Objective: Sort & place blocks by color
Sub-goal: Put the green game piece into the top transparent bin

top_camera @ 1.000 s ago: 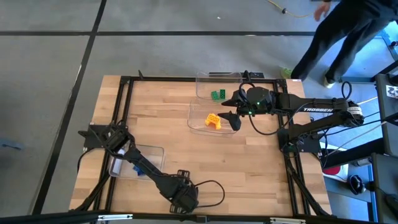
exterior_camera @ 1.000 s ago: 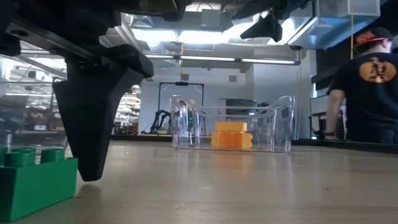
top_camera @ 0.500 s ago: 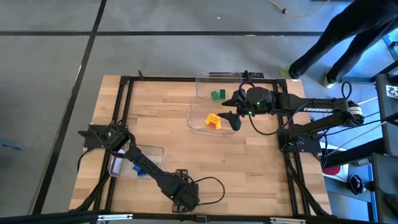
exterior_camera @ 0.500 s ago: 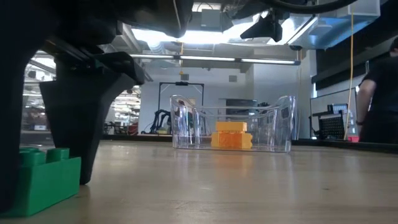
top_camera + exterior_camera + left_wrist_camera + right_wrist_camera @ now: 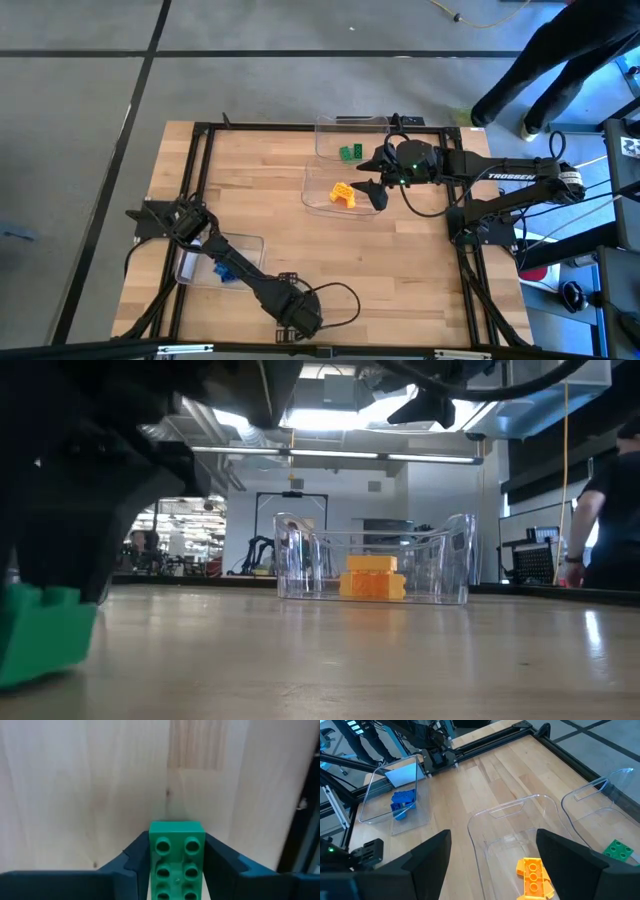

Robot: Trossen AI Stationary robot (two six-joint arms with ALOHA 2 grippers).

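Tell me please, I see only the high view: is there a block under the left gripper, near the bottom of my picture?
Observer: Yes. The left wrist view shows a green block in the left gripper, one finger against each long side.
Operator: Is it lifted?
Observer: Yes, just. In the low view it seems a little clear of the table.
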